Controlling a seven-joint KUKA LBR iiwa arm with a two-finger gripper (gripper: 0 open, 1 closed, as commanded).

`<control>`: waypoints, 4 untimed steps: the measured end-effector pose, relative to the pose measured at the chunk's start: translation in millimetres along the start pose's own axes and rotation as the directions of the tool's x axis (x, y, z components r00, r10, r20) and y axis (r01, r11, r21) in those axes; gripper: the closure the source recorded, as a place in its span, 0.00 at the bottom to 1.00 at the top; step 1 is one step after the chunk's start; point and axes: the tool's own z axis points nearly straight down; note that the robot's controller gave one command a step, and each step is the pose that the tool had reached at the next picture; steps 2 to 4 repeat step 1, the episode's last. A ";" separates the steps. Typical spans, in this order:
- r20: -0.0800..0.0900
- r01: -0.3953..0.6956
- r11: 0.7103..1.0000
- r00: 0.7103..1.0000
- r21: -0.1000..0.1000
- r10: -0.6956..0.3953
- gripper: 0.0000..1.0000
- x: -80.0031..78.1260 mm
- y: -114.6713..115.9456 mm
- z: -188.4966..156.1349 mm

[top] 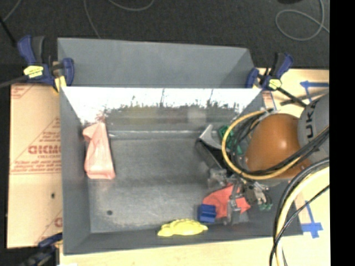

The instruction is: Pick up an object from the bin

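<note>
Grasp stage, by the look of it: the gripper [239,199] sits low at the lower right of the bin [155,176], right over a flat red piece [221,198], with a small blue block [207,213] just beside that piece on its left. Whether the gripper is open or has hold of anything cannot be told. The next move likely calls for closing on the red piece alone, clear of the block, then lifting. A yellow lump [180,228] lies nearby; a pink bag [99,151] lies well apart.
</note>
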 end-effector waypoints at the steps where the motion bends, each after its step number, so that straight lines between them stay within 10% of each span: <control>1: 0.008 0.107 0.994 0.994 0.002 -0.107 1.00 -0.7 -4.0 14.2; 4: 0.008 0.107 0.994 0.994 0.002 -0.107 1.00 -0.7 -4.0 14.2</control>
